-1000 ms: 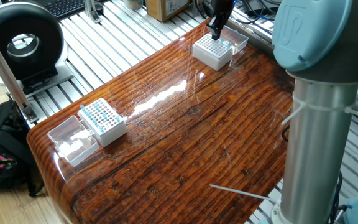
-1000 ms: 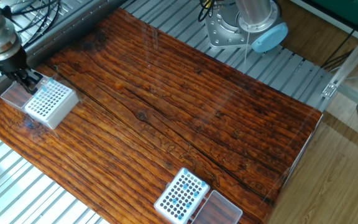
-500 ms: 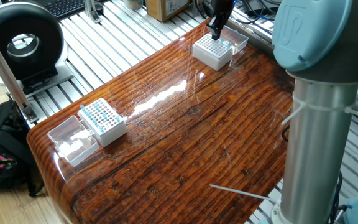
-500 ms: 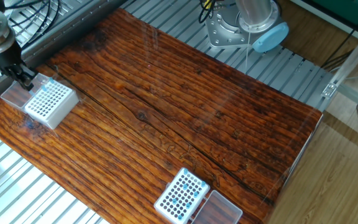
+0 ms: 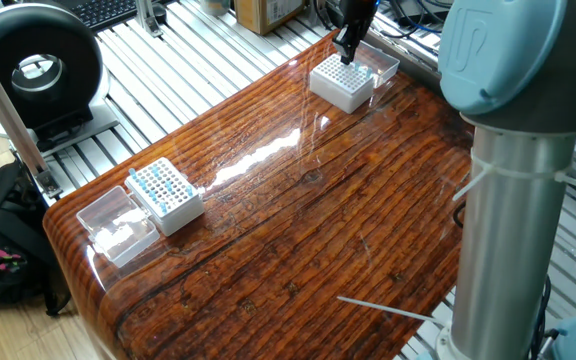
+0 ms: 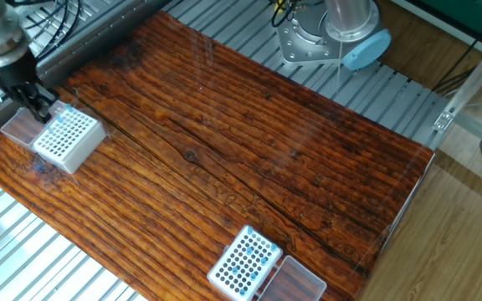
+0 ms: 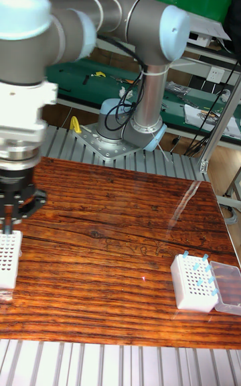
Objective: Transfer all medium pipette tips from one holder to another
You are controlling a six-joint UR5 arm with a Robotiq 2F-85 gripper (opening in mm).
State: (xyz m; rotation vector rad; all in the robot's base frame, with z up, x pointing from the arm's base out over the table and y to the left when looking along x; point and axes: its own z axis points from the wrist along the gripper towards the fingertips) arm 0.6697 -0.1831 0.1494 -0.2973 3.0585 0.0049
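Several medium pipette tips (image 6: 243, 255) with light blue tops stand in the white holder (image 6: 245, 263) at the table's near edge; the same tips (image 5: 158, 183) and holder (image 5: 166, 196) show in one fixed view, and at the right as tips (image 7: 201, 272) in their holder (image 7: 194, 283) in the tall view. The second white holder (image 6: 68, 138) (image 5: 343, 83) (image 7: 8, 259) sits at the opposite end. My gripper (image 6: 40, 109) (image 5: 348, 47) (image 7: 8, 225) hangs just above that holder's far edge, fingers close together. Too small to tell whether a tip is between them.
A clear lid lies beside each holder (image 6: 17, 127) (image 6: 295, 283) (image 5: 118, 222) (image 7: 225, 287). The arm's base (image 6: 308, 38) is bolted to the slatted metal bench behind the wooden table (image 6: 249, 150). A black round device (image 5: 33, 65) and a bag (image 5: 3, 250) are off the table.
The gripper lifted off the far holder's corner, moving up and left, then drifted slightly back to the right. Both holders stayed put.
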